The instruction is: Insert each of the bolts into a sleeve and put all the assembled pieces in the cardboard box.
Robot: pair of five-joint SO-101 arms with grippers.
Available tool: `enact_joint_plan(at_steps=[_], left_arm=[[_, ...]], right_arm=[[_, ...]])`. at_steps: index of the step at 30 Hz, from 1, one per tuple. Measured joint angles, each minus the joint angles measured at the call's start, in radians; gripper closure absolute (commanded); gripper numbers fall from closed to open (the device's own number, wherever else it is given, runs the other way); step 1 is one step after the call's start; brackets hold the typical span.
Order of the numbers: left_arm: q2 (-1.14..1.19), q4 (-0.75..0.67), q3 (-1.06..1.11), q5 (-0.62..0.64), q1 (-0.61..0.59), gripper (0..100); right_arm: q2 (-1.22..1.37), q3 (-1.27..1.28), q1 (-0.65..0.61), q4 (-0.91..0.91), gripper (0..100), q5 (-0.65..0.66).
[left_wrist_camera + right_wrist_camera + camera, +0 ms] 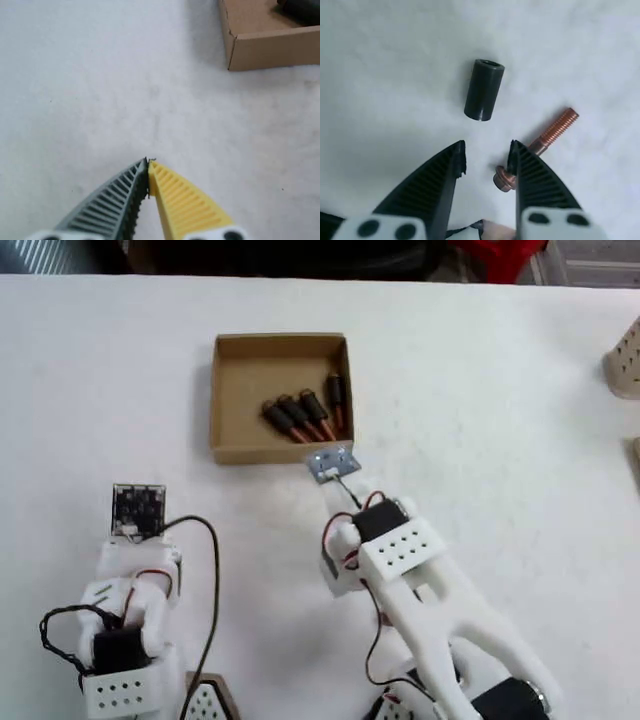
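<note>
now right hand (487, 150), released, hovers by bolt (556, 126) and sleeve (484, 90); left hand (148, 167) clenched empty.

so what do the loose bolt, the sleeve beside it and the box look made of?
Bolt: metal, likely copper or copper-plated steel; reddish sheen, cut threads.
Sleeve: matte black, probably plastic or rubber; dull with no glint, though coated metal is possible.
Box: plain brown cardboard; raw folded walls.
</note>
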Motion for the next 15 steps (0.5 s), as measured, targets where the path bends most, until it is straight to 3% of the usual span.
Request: enact_joint_plan(at_steps=[9,15], left_arm=[[0.0,0.0,0.0,0.0,0.0,98],[0.0,0.0,0.0,0.0,0.0,98]], right_arm=[[0.008,0.054,-0.017,-0.216,87.2,-0.069],[0.008,0.078,-0.017,-0.25,87.2,-0.094]])
